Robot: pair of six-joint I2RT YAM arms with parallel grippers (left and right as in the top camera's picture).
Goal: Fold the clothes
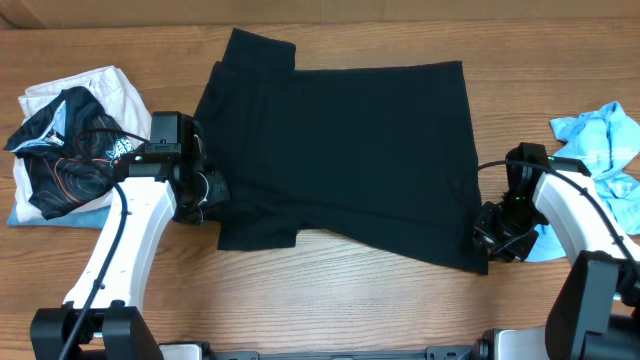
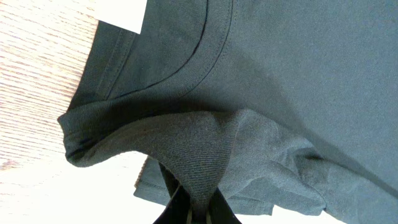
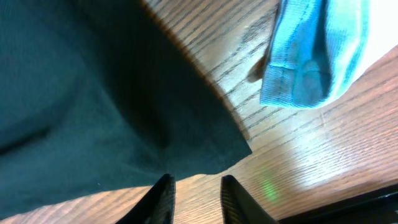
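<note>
The left gripper [image 2: 198, 210] pinches a raised fold of the large plain black thin-fabric garment [image 1: 350, 150], which spreads ahead of it; the right gripper [image 3: 198, 184], fingers spread, sits just behind the garment's corner.

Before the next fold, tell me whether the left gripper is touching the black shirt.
Touching. The left wrist view shows a bunched fold of the black shirt pinched in the shut left gripper.

The T-shirt [image 1: 340, 150] is lying on the table [image 1: 380, 300], with a jersey [image 1: 65, 150] sitting on another garment [image 1: 100, 85] to its left and a tee [image 1: 605, 140] lying to its right.
</note>
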